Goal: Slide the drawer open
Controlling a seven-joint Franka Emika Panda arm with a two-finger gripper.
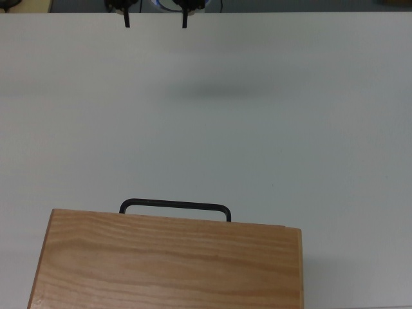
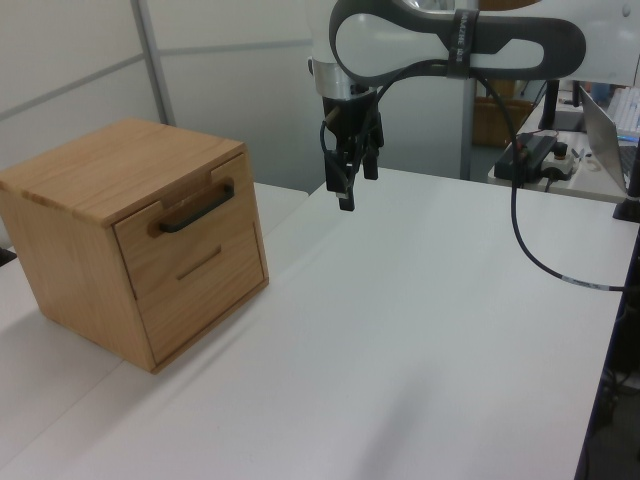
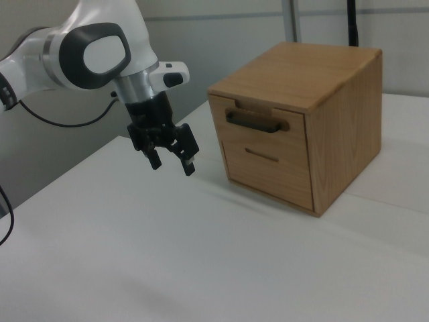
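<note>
The drawer (image 2: 232, 195) is the upper front panel of a pine box; it sits flush with the casing. Its black bar handle (image 2: 197, 207) also shows in the right view as the handle (image 3: 257, 121) on the drawer (image 3: 295, 129), and from above as the handle (image 1: 175, 205) jutting past the box top. My gripper (image 2: 352, 186) hangs open above the white table, well away from the handle, with nothing between its fingers. It appears at the top view's upper edge as my gripper (image 1: 155, 22), and in the right view as my gripper (image 3: 171, 165) to the left of the box.
The wooden casing (image 1: 167, 264) stands on the white table (image 2: 420, 330). A lower drawer front with a small slot (image 3: 261, 155) sits under the upper one. A laptop (image 2: 608, 125) and a power strip (image 2: 535, 152) lie beyond the table in the left view's right.
</note>
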